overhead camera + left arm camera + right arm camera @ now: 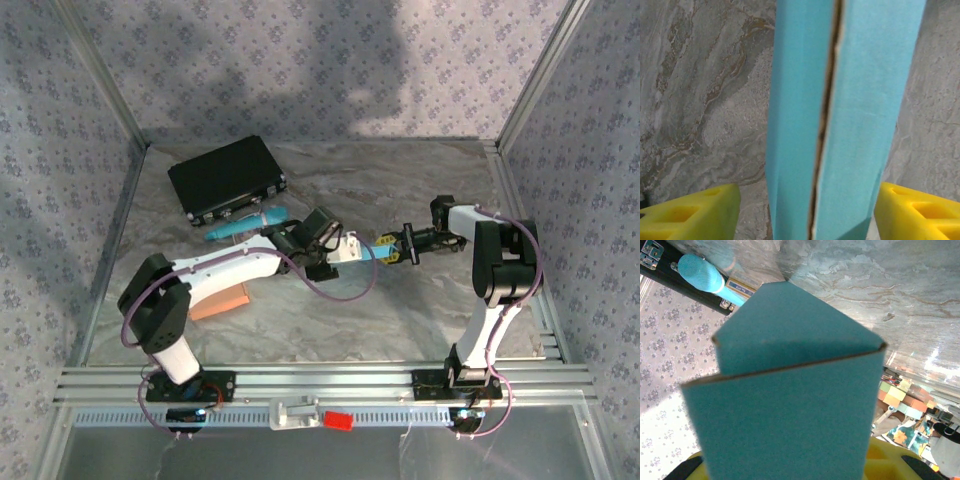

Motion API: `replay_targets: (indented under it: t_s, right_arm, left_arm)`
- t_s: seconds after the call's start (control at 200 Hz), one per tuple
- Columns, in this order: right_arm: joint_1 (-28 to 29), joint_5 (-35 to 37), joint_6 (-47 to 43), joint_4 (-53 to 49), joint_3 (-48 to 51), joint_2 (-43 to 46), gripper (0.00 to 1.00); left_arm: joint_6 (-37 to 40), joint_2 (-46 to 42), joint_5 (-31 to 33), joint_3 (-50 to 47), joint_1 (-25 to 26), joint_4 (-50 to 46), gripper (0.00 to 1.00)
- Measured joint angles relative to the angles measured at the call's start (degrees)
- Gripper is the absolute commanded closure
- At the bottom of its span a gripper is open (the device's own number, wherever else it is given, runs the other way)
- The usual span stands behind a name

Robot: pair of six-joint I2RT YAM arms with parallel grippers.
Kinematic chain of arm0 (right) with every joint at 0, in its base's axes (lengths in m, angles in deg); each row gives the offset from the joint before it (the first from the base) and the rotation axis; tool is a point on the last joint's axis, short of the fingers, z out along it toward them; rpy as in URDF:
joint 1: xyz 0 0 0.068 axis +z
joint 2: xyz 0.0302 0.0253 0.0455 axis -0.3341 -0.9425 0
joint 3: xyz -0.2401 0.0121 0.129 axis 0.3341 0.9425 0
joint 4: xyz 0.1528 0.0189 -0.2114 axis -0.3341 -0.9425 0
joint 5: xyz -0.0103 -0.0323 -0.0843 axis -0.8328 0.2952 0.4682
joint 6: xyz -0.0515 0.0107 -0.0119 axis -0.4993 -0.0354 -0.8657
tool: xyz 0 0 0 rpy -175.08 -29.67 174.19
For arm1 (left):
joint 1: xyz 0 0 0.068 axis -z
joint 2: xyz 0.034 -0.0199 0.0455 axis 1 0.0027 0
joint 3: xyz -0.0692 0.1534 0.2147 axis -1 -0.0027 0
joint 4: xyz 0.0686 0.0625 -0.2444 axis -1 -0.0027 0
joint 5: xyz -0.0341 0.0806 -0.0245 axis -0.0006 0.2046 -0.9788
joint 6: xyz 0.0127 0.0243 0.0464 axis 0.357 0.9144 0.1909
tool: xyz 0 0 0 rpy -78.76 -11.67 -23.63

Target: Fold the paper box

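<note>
At centre frame, we see our right claw point(395, 248) clamped on the blue paper box point(860, 100), while our left claw point(807, 195) straddles it, partly open.

No legible text, number or brand anywhere. Teal paper box point(790, 405): no lettering can be made out on its faces. Right wrist view: one small blue-and-white label point(741, 288) sits beside the teal cylinder. It carries lettering, too small and blurred to read.
</note>
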Motion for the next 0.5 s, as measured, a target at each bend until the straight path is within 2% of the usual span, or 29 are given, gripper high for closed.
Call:
replay_targets:
  t_s: [0.125,0.22,0.5]
  right_arm:
    - [0.00,-0.04,0.00,-0.11,0.00,0.00,0.68]
    - [0.00,0.00,0.02,-0.13,0.00,0.00,0.63]
    - [-0.07,0.79,-0.02,-0.46,0.00,0.00,0.47]
  left_arm:
    - [-0.46,0.70,-0.02,0.70,0.00,-0.11,0.38]
    - [-0.70,0.83,-0.07,1.40,0.00,-0.70,0.45]
    - [-0.98,0.83,-0.96,2.71,0.00,-4.15,0.51]
